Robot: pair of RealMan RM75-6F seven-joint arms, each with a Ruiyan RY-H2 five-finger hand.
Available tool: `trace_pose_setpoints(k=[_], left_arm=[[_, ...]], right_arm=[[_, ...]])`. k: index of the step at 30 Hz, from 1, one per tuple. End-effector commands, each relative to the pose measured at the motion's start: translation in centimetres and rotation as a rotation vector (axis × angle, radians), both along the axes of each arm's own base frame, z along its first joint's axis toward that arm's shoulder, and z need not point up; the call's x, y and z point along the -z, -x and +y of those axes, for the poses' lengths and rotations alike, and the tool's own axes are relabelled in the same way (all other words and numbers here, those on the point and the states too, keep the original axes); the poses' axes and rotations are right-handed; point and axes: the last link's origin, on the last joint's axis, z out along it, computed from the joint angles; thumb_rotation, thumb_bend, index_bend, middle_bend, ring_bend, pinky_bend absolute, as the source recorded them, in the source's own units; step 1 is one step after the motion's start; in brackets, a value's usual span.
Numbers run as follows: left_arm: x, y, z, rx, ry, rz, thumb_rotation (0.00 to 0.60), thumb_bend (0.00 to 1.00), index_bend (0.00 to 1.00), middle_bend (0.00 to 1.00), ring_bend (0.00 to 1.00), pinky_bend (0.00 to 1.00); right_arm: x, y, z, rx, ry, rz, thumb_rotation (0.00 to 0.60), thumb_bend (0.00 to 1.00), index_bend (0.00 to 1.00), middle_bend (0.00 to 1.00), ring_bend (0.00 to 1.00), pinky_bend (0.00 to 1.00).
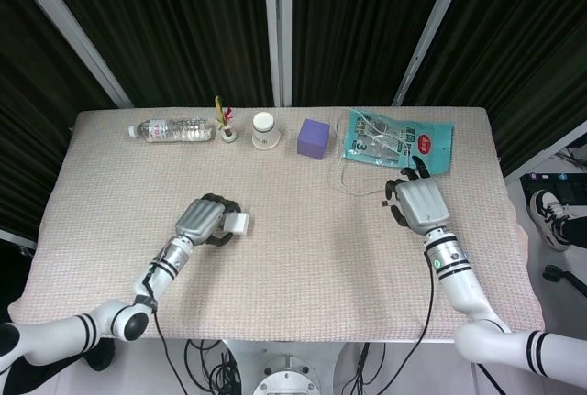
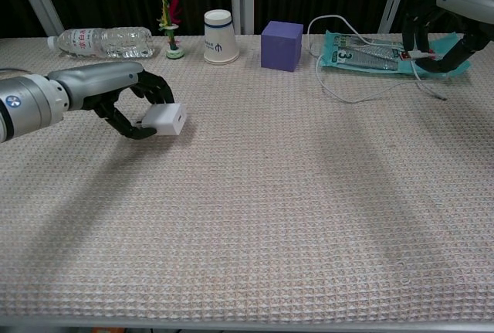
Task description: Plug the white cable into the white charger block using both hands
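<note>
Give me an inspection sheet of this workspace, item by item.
Surface: beige woven table cover, flat.
Job's things: white charger block held by left hand, seemingly lifted off the cover; white cable loops beside teal packet.
Clutter: water bottle lying down, paper cup inverted, purple cube, small flower ornament.
Hands: right hand at the cable's end; grip cannot be told.
Cables: black leads hang under the table's front edge.
Surroundings: black curtains, metal posts.
</note>
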Motion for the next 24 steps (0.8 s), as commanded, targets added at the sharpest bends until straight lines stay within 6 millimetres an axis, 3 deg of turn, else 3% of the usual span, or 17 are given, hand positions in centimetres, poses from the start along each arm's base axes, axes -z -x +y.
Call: trace_pose_setpoints(k=[1,17,24], left_arm=[[-1.1,-1.2,0.4,-0.006,-0.036,0.000,0.600,0.35,0.48,0.45,0.24,0.22],[-4.4,-8.8,-0.2,-0.018,-0.158,0.060,0.600,0.35,0.48,0.45,0.26,0.26],[-4.7,-11.3,-1.0,0.001,-0.179,0.086,0.600,0.35,0.48,0.45,0.26,0.26]], right_arm=[[0.6,-1.4,-0.1,-0.014,-0.035,-0.031,0.600,0.32,0.57,0.53,0.22,0.04],[5.8,-10.6,-1.5,-0.028,-0.153,-0.116,0.600,0.32,0.58,0.53,0.23,0.05],[7.2,-13.3,-1.4,-0.006,-0.150,-0.153,0.600,0.32,0.58,0.54,0.23,0.05]])
